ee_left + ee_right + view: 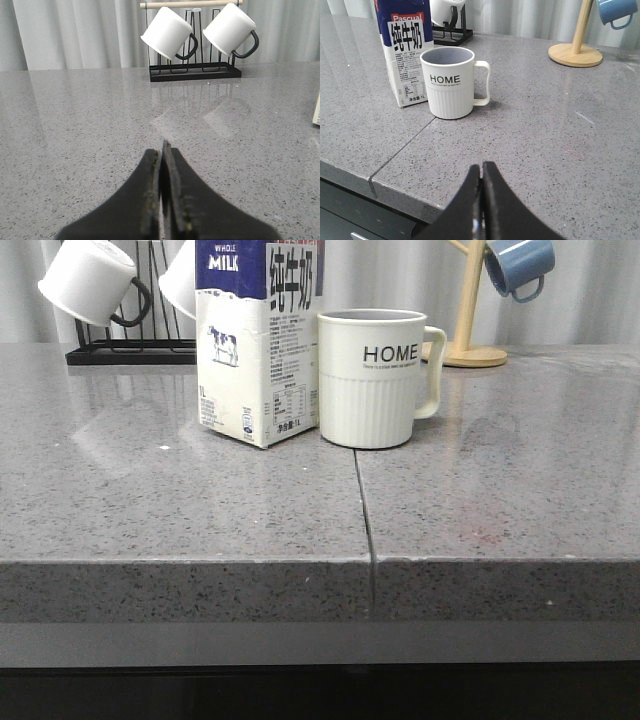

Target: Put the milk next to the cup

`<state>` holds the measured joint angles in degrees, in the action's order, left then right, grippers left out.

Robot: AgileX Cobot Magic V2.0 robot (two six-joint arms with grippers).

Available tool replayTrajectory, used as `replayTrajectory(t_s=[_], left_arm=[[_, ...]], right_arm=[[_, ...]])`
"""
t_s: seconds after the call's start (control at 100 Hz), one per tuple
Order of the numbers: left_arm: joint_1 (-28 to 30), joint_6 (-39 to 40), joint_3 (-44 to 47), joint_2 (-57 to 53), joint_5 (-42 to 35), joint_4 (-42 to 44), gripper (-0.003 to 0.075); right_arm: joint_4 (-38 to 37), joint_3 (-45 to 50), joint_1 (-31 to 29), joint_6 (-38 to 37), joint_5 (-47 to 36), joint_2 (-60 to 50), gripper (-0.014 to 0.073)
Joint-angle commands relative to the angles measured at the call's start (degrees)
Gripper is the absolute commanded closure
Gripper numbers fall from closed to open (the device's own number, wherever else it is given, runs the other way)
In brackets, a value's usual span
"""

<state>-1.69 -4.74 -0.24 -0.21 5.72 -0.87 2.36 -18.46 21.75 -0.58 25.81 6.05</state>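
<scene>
The milk point(258, 340) stands upright at upper centre of the front view, just beside the cup point(375, 375), looking placed. Both grippers, left gripper point(161, 200) and right gripper point(481, 205), have jaws closed on nothing. A careless sweep could topple the carton. Its top is cut off; whether they touch is unclear.

Grey speckled countertop point(150, 510) with seam: milk point(258, 350) just beside cup point(372, 380), black rack point(130, 352), wooden stand point(472, 350).
</scene>
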Motion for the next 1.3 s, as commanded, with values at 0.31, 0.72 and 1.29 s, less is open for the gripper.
replayTrajectory(t_s=[0.31,0.72,1.29], left_arm=[[0.0,0.4,2.6,-1.8,-4.4,-0.1,0.0741],[0.0,0.4,2.6,-1.8,-4.4,-0.1,0.0741],[0.0,0.4,2.6,-1.8,-4.4,-0.1,0.0741]], right_arm=[[-0.7,-1.3,-1.4,0.3,-5.3,0.7,0.0659],[-0.8,11.9,-21.4,0.3,-27.9,0.7,0.0659],[-4.7,19.5,-26.7,-0.6,-24.9,-7.7,0.0659]])
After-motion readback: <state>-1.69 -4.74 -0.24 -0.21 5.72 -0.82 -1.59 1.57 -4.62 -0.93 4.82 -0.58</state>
